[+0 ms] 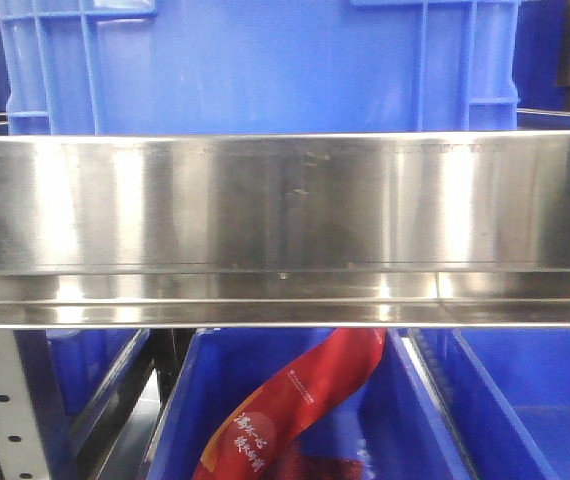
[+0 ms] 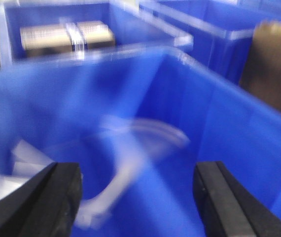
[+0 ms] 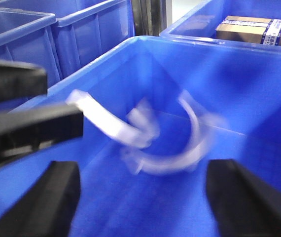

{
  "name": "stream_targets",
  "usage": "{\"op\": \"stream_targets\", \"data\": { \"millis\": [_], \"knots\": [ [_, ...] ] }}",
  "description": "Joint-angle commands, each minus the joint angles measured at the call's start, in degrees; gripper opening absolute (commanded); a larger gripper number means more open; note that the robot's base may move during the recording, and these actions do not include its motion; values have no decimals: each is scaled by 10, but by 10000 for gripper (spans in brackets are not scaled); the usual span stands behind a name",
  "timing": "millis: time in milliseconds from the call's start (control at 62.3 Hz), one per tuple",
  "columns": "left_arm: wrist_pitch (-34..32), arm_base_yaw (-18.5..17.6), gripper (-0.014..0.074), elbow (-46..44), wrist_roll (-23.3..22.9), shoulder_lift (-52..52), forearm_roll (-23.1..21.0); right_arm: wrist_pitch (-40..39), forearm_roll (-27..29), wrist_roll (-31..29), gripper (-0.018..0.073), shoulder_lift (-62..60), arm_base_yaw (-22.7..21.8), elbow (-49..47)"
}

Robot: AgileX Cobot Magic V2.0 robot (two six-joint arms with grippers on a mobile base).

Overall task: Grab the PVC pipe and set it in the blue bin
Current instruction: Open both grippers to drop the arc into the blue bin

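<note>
The PVC pipe (image 3: pixel 172 148) is a pale, curved piece, and it is blurry. It is inside the blue bin (image 3: pixel 259 98), low down near the bottom. In the left wrist view the same pipe (image 2: pixel 130 153) shows as a whitish bent shape inside the bin (image 2: pixel 239 133). Nothing is holding it.

The right gripper (image 3: pixel 143 197) is above the bin with its two black fingers (image 3: pixel 56 192) spread wide apart. There is nothing between them. The left gripper (image 2: pixel 138 197) also has its dark fingers (image 2: pixel 56 192) spread wide, and they hold nothing. In the right wrist view, the left gripper (image 3: pixel 27 118) pokes in from the left side, and a flat pale piece (image 3: pixel 101 118) sticks out just beside it; I cannot tell if they touch.

Other blue bins (image 3: pixel 27 34) stand close by. One of them holds a brown box (image 3: pixel 259 29) with a clear band around it.

The front view shows a shiny metal rail (image 1: pixel 285 230) across the middle. A big blue crate (image 1: pixel 265 60) stands behind it. Below it, a red bag (image 1: pixel 295 400) with white writing lies in another blue bin (image 1: pixel 415 420).
</note>
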Motion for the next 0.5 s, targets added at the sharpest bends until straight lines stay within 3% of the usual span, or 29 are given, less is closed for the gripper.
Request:
{"op": "stream_targets", "data": {
  "millis": [0, 128, 337, 481],
  "knots": [
    [4, -3, 389, -7, 0, -6, 0, -3, -6, -3, 317, -5, 1, -6],
    [22, 0, 325, -8, 0, -28, 0, 3, -38, -3, 164, -28, -1, -6],
    [31, 0, -108, -8, 0, -73, 19, 6, -40, -3, -88, -86, -1, -6],
    [27, 0, -111, -8, 1, -76, 23, -2, -41, -3, -158, -93, -1, -6]
  ]
}}
